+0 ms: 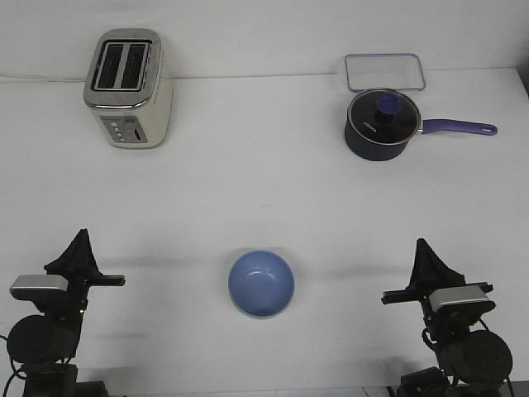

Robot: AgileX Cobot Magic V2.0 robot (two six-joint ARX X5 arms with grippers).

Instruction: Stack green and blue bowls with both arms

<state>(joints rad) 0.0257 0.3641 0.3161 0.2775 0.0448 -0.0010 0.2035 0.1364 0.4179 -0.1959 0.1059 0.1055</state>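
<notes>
The blue bowl sits upright on the white table near the front middle, its inside empty. A thin pale greenish edge shows under its near left rim and looks like the green bowl nested beneath it; the rest of the green bowl is hidden. My left gripper rests at the front left, well left of the bowl, fingers pointing away and pressed together, holding nothing. My right gripper rests at the front right in the same pose, shut and empty.
A cream and silver toaster stands at the back left. A dark navy saucepan with a glass lid and a handle pointing right stands at the back right. Behind the saucepan lies a clear rectangular tray.
</notes>
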